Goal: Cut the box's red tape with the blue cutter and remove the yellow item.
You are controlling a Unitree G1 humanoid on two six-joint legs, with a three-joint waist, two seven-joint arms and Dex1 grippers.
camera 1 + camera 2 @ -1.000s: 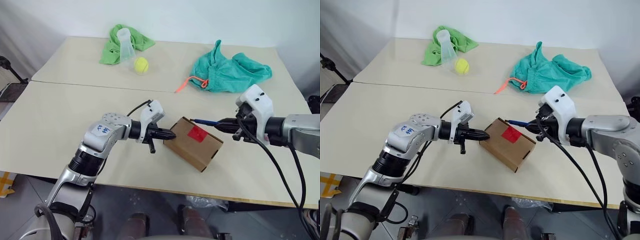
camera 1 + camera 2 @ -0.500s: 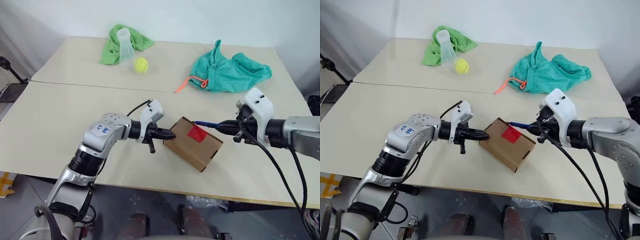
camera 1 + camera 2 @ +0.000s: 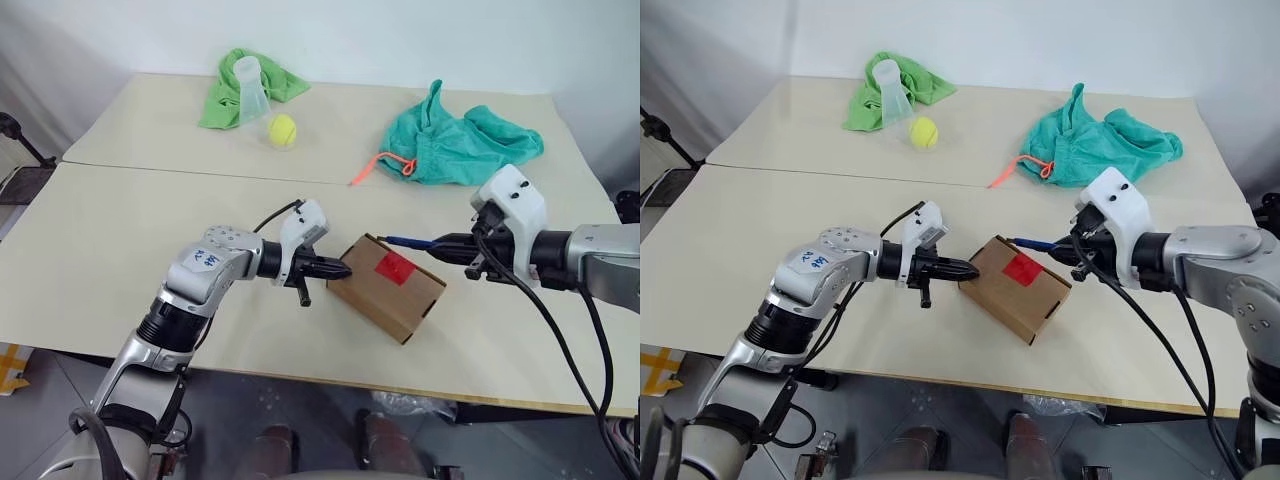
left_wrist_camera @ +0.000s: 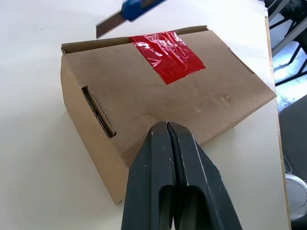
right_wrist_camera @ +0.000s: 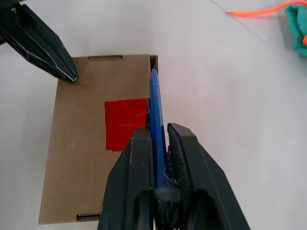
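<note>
Nothing moved, left end effector (image 3: 343, 270) closed against cardboard box (image 3: 385, 288), right end effector (image 3: 442, 245) clamping slim blue cutter (image 3: 405, 241)

You are seeing the blue cutter (image 4: 136, 8) running off the picture's edge beyond the closed left gripper (image 4: 166, 125). In the right wrist view, its rear end is lying buried between the right gripper's (image 5: 156, 132) fingers. The box (image 3: 386, 286) is hiding whatever is inside.

Brown box (image 3: 386, 287) with red tape (image 3: 395, 267), blue cutter (image 3: 411, 242), teal bag (image 3: 462, 146), green cloth (image 3: 240, 85), yellow-green ball (image 3: 282, 129).
</note>
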